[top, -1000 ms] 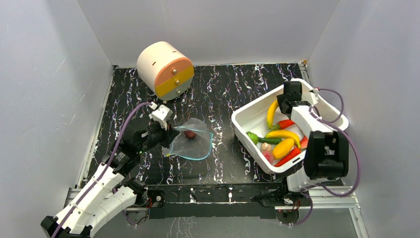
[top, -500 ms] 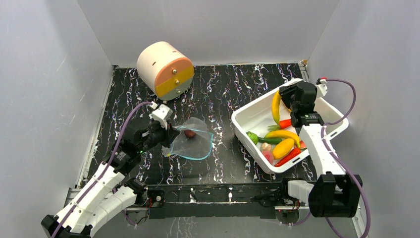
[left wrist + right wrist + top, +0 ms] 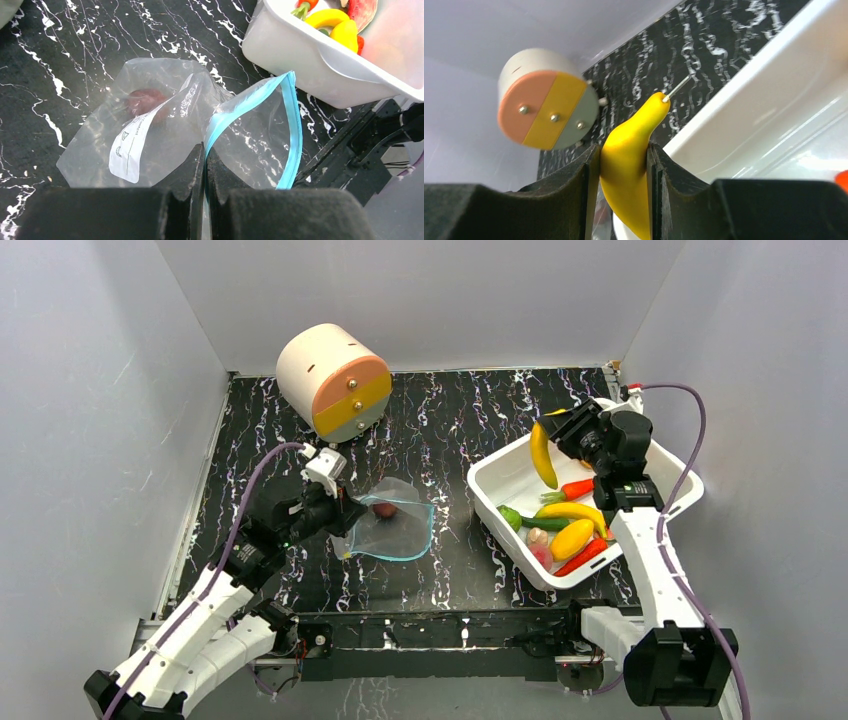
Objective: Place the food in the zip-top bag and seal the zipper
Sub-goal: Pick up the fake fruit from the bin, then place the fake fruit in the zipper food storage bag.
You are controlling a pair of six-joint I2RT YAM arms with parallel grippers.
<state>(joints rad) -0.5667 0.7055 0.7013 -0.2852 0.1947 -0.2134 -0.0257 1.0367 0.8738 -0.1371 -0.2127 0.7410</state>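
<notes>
The clear zip-top bag [image 3: 390, 530] lies on the black mat left of centre, with a dark red food piece [image 3: 383, 509] inside and its teal-blue zipper [image 3: 295, 120] curved open. My left gripper [image 3: 340, 515] is shut on the bag's zipper edge [image 3: 212, 135] at its left side. My right gripper [image 3: 562, 432] is shut on a yellow banana [image 3: 541, 455] and holds it above the far left part of the white tub [image 3: 515, 545]. The banana [image 3: 629, 170] sits between the pads in the right wrist view. More food, a banana, pepper, chili and cucumber [image 3: 565, 530], lies in the tub.
A cream cylinder with an orange, yellow and grey face [image 3: 335, 380] stands at the back left of the mat. White walls enclose the mat on three sides. A black rail [image 3: 450, 630] runs along the near edge.
My right gripper has lifted the banana out of the tub and swung it up and to the left. The left gripper and the bag have stayed almost still.
</notes>
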